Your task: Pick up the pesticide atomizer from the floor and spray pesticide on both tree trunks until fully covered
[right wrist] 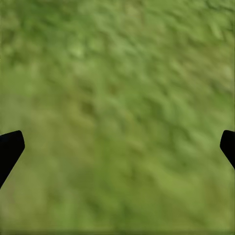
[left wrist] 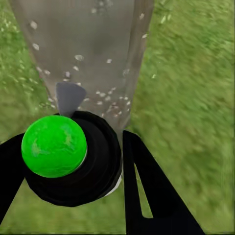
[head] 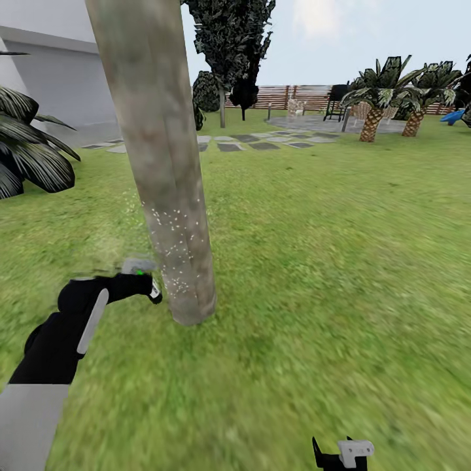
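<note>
A thick mottled grey-brown tree trunk (head: 163, 163) rises from the grass floor (head: 327, 261) at centre left, leaning slightly. White spray specks dot its lower part. My left gripper (head: 140, 284) is shut on the pesticide atomizer (head: 139, 273), a dark bottle with a green spot and pale grey head, held just left of the trunk's base. In the left wrist view the atomizer (left wrist: 63, 152) sits between the black fingers (left wrist: 147, 191), its nozzle pointing at the speckled trunk (left wrist: 83, 49). My right gripper (right wrist: 117, 147) hangs open over bare grass; its wrist (head: 343, 453) shows at the lower edge.
A dark palm frond (head: 29, 150) reaches in at left. Black-leaved cone trees (head: 229, 52) stand behind. Stepping stones (head: 255, 140), a stone patio (head: 314, 122), two short palms (head: 373, 111) and a slatted fence (head: 275, 97) lie far back. Open lawn spreads to the right.
</note>
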Tool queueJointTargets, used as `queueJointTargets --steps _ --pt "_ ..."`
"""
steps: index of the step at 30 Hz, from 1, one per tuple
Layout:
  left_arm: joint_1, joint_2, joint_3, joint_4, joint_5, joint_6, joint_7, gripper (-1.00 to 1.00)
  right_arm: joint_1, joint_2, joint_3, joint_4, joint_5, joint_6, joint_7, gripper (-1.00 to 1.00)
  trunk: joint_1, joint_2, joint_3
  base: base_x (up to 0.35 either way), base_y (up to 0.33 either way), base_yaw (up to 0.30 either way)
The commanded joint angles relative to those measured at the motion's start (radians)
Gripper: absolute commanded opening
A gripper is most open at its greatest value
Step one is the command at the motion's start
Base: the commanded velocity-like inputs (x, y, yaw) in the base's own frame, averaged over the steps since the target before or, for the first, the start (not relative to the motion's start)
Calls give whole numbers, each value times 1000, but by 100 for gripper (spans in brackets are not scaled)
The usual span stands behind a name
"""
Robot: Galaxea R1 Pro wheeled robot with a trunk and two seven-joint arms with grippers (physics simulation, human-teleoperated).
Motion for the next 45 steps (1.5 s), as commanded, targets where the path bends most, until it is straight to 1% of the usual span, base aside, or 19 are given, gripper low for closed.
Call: queueJointTargets --steps 1,3,4,6,8,9,12,14,15,16,18,20,22,23,25,28,29,34,45 --pt "25 -1 0 26 1 -63 3 -100 0 0 0 0 0 0 0 100 0 0 0 0 0 0" --pt "50 -1 2 78 0 -124 5 -100 0 0 0 0 0 0 0 100 0 0 0 0 0 0" --pt "64 0 5 123 -2 -157 6 -100 0 0 0 0 0 0 0 100 0 0 0 0 0 0" --pt "87 3 8 179 -3 -251 6 -100 0 0 0 0 0 0 0 100 0 0 0 0 0 0" --pt "103 1 7 240 -3 -325 17 -100 0 0 0 0 0 0 0 100 0 0 0 0 0 0" --pt "107 -1 6 305 -2 -397 38 -100 0 0 0 0 0 0 0 100 0 0 0 0 0 0" --pt "108 -2 9 443 6 -575 106 -100 0 0 0 0 0 0 0 100 0 0 0 0 0 0" --pt "108 -9 9 484 11 -645 138 -100 0 0 0 0 0 0 0 100 0 0 0 0 0 0" --pt "110 -25 9 496 9 -656 142 -100 0 0 0 0 0 0 0 100 0 0 0 0 0 0" --pt "119 -48 9 517 3 -663 144 -100 0 -1 0 0 0 0 0 100 0 0 0 0 0 0" --pt "131 -68 7 533 -1 -670 147 -100 0 0 0 0 0 0 0 100 0 0 0 0 0 0" --pt "138 -79 6 546 2 -672 151 -100 0 2 0 0 -1 -1 -1 100 0 0 0 0 0 0" --pt "139 -80 8 570 4 -675 154 -100 0 2 0 0 -1 -1 -1 100 0 0 0 0 0 0" --pt "139 -80 9 592 5 -690 159 -100 0 1 0 0 -1 -1 -1 100 0 0 0 39 -5 0" --pt "139 -77 10 623 2 -764 206 -100 0 1 0 0 -2 -1 0 100 0 0 0 162 -95 0" --pt "139 -78 7 659 3 -791 230 -100 0 1 0 0 -1 -1 0 100 0 0 0 229 -150 0" --pt "139 -79 6 688 6 -796 232 -100 0 1 0 0 -1 -1 0 100 0 0 0 260 -160 0" --pt "139 -75 8 722 6 -800 232 -100 0 0 0 0 -2 -2 0 100 0 0 0 193 -203 0" --pt "139 -82 5 726 12 -801 235 -100 0 3 0 0 0 -1 0 100 0 0 0 83 -261 43"
